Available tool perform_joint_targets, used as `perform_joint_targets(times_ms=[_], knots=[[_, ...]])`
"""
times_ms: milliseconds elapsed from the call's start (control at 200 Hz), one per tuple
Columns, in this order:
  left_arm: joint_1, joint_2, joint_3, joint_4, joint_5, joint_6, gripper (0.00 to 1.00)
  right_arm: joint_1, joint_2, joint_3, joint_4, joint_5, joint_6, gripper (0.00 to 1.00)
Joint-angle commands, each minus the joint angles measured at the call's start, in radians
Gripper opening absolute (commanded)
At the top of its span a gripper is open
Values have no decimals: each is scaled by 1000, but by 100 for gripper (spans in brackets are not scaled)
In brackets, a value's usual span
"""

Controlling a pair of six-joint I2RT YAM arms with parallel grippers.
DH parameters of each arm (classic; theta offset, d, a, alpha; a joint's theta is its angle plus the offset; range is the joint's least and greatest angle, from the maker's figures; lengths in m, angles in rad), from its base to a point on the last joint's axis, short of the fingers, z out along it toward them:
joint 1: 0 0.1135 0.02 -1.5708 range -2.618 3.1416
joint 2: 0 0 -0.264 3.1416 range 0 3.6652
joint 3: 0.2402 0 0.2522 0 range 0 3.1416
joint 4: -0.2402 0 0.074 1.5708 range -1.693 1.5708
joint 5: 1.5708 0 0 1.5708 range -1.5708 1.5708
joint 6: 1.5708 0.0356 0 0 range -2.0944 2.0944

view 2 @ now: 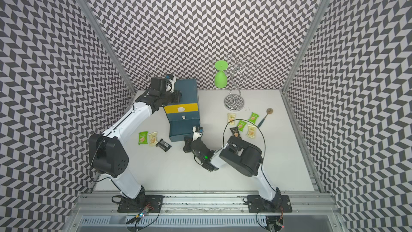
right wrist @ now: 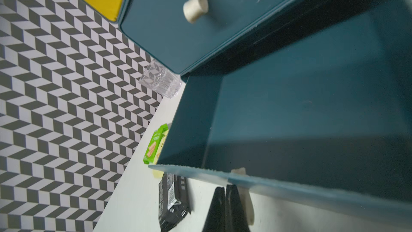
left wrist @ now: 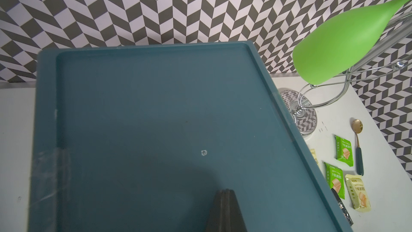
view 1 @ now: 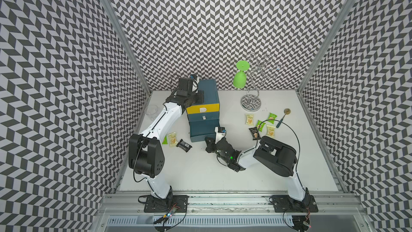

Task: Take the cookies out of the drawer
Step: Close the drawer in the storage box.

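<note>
Both top views look down from high at 6 o'clock over the whole table [view 1: 200, 175], while the wrist cameras sit close to the cabinet [left wrist: 156, 119], left above it, right facing its open drawer [right wrist: 301, 108].

left arm [view 1: 160, 121]: yours stretches far forward.
left gripper [left wrist: 224, 194]: your jaws sit pressed together.
right arm [view 1: 246, 156]: yours folds at the elbow, low.
right gripper [right wrist: 225, 189]: jaws pressed together too.

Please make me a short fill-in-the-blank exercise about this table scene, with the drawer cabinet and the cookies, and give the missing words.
1. The cabinet has its ____ drawer pulled open.
2. The top drawer's front is ____.
3. The left hand, shut, is over the cabinet's ____.
4. Between the left arm and the cabinet lie ____ cookies.

Missing words: bottom; yellow; top; three.
</note>
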Motion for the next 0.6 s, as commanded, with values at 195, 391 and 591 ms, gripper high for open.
perform_joint_targets(times_ms=[195,391,591], knots=[[6,46,-68,-145,36,12,0,-84,73,150,-57,-49,31,0],[7,52,-79,-143,67,17,0,-122,116,230,-101,-81,57,0],[6,57,-97,-127,89,22,0,-145,157,285,-112,-92,97,0]])
